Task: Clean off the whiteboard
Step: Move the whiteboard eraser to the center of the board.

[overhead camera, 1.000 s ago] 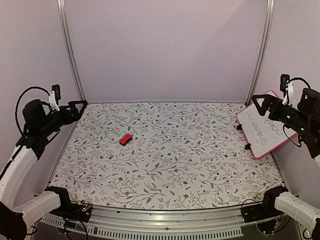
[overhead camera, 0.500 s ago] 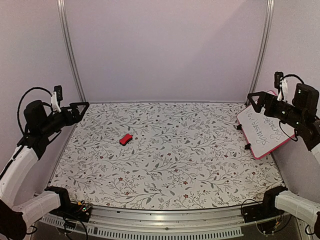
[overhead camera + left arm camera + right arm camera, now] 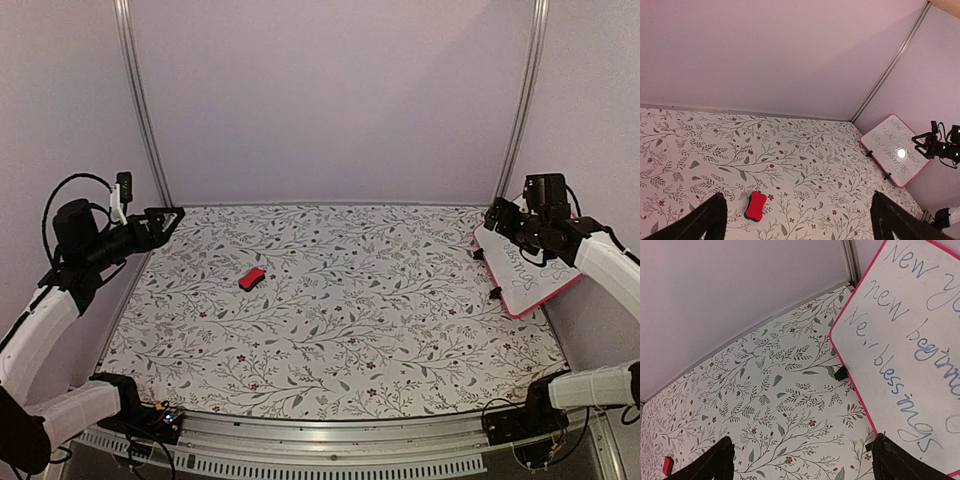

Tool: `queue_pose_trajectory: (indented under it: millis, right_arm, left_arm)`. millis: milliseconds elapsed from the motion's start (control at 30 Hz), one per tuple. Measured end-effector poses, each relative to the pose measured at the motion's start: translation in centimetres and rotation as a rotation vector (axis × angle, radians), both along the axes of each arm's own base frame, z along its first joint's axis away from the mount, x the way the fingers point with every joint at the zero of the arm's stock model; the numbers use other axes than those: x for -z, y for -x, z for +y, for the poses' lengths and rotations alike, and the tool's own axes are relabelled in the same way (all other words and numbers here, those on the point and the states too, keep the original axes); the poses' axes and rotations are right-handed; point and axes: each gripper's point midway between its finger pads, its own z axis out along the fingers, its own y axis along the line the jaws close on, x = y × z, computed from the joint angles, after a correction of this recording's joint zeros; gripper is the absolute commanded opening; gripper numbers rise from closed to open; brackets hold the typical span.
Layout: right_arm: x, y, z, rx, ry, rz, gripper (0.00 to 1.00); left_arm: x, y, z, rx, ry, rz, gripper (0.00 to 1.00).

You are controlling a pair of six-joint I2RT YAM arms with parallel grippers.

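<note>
Whiteboard (image 3: pixel 535 285) propped at far right of worktop (image 3: pixel 350 330), fully written, nothing erased; eraser (image 3: pixel 252 278) lying well apart, not picked up.

Left wrist: left pincer (image 3: pixel 797 196) wide apart, empty.

Right wrist: right pincer (image 3: pixel 803 440) apart, empty, near board.

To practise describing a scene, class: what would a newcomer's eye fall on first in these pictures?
The whiteboard, pink-rimmed and covered in handwriting, stands tilted at the table's right edge, with the open right gripper hovering near its far corner. A small red eraser lies alone left of centre on the leafy floral tablecloth.
</note>
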Motion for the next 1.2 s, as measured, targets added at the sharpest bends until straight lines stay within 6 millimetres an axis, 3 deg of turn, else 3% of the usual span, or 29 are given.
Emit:
queue_pose_trajectory:
  millis: [233,400,767,933,1200]
  right_arm:
    - [5.2,-0.5,-1.6,0.182,0.005,0.081,0.87]
    - [7.7,-1.4,-2.1,0.279,0.002,0.123,0.88]
    - [9.6,-7.3,-0.8,0.403,0.031,0.171,0.87]
    - [11.9,-7.8,-0.9,0.435,0.048,0.219,0.87]
    - [13.5,-8.9,-1.1,0.483,0.061,0.244,0.87]
  left_arm:
    - [0.0,0.2,-0.7,0.045,0.014,0.003,1.0]
    - [0.3,0.2,-0.6,0.042,0.013,0.005,1.0]
    - [0.7,0.1,-0.6,0.044,0.014,0.015,1.0]
    - [0.6,0.1,-0.7,0.045,0.014,0.013,1.0]
    - [0.6,0.1,-0.7,0.048,0.015,0.012,1.0]
